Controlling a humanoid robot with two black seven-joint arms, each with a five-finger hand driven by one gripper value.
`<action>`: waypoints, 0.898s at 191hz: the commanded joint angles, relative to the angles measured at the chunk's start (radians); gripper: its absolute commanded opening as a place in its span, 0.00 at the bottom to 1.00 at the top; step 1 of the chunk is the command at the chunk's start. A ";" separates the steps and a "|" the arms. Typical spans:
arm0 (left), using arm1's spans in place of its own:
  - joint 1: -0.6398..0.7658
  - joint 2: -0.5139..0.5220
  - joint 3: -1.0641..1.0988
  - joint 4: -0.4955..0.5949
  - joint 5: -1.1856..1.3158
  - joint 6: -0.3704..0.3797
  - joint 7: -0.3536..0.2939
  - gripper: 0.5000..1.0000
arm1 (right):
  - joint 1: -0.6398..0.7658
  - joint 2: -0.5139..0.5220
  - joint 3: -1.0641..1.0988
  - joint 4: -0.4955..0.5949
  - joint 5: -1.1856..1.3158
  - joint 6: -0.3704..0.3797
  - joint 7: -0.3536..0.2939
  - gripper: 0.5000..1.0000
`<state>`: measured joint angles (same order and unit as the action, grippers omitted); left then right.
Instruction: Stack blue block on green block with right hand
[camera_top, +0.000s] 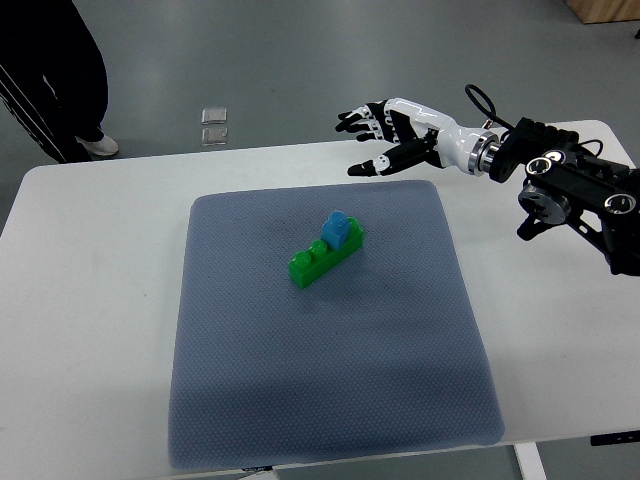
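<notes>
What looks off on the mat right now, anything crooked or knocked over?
Nothing stands out. The blue block sits on one end of the green block on the grey mat; the right hand is open, clear of both.

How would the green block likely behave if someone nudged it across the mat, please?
The green block looks like rigid plastic, so it probably slides rather than bends. The textured grey mat may add drag. The blue block sits on one end, so it might pivot unevenly.
</notes>
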<state>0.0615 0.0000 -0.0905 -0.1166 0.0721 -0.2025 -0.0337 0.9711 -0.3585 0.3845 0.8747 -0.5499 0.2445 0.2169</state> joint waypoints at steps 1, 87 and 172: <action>0.000 0.000 0.000 0.000 0.000 0.000 0.000 1.00 | -0.032 0.000 0.004 -0.033 0.154 -0.001 -0.027 0.83; 0.000 0.000 0.000 0.000 0.000 0.000 0.000 1.00 | -0.106 0.041 0.000 -0.138 0.492 -0.001 -0.030 0.83; 0.000 0.000 0.000 0.000 0.000 0.000 0.000 1.00 | -0.115 0.044 -0.001 -0.138 0.484 -0.002 -0.024 0.83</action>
<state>0.0614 0.0000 -0.0905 -0.1166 0.0721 -0.2025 -0.0337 0.8562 -0.3147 0.3853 0.7361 -0.0659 0.2441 0.1931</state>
